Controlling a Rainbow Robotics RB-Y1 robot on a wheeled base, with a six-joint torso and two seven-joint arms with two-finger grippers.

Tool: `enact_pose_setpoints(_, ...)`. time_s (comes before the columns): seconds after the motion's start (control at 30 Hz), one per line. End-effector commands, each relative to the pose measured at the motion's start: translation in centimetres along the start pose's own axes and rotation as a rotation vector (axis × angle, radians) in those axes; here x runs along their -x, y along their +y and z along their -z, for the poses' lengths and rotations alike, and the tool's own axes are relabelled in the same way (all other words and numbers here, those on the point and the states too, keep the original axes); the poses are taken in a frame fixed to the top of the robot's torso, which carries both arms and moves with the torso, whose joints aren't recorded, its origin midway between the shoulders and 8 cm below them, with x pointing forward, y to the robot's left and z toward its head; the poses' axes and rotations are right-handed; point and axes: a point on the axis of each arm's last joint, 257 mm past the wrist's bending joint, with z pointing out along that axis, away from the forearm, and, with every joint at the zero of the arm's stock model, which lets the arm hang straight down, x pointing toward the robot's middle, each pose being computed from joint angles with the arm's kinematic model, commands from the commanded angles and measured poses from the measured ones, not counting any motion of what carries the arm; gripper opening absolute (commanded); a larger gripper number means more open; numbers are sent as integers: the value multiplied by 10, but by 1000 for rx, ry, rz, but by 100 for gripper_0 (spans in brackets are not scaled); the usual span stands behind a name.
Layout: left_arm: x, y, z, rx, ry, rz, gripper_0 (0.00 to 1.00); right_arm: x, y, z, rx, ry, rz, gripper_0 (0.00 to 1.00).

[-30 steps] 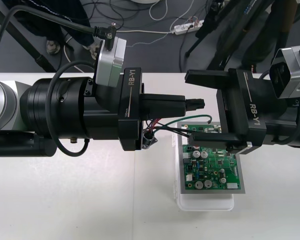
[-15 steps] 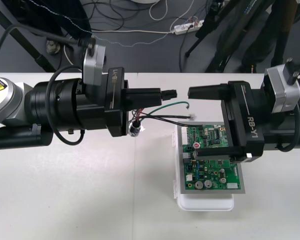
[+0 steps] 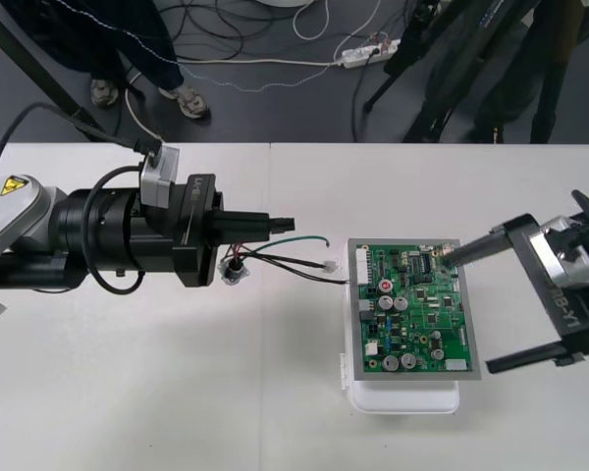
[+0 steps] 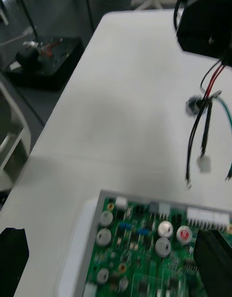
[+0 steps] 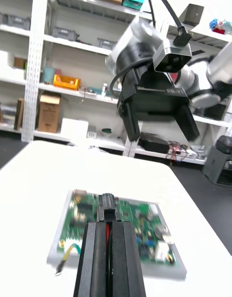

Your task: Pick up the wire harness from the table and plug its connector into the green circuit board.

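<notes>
Left gripper (image 3: 287, 223): clenched on the wire harness (image 3: 296, 261), above the table (image 3: 128, 392), left of the circuit board (image 3: 417, 314). The wires trail right from the fingers, and their free ends reach just beside the board's left edge. A small white connector (image 3: 331, 265) on one wire is apart from the board. The round socket (image 3: 234, 271) hangs on the near side of the fingers.

Right gripper (image 3: 465, 311): released, fingers spread wide at the board's right edge, with the far finger over the far right corner. The board rests on a white base (image 3: 402, 397).

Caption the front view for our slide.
Left gripper holds the wire harness beside the green circuit board; right gripper open.
</notes>
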Motion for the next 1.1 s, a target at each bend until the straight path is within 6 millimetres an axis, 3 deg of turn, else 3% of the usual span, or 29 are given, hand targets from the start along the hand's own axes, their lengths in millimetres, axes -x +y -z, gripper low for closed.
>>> enact_pose_setpoints(0.03, 0, -17, 12, -74, -43, -114, 0, -16, -24, 34, -94, 167, 13, 100)
enact_pose_setpoints(0.37, -45, -13, 14, -72, -37, -180, 0, -73, -54, 52, -222, 450, 67, 100)
enact_pose_setpoints(0.6, -76, -11, 9, -70, -13, -194, 0, -113, -47, 47, -203, 616, 86, 100)
enact_pose_setpoints(0.8, -98, -12, 10, -85, 21, -183, 0, -137, -50, 54, -224, 706, 67, 100)
enact_pose_setpoints(1.1, -102, -14, -10, -111, 6, -195, 0, -170, -57, 61, -271, 798, 25, 100)
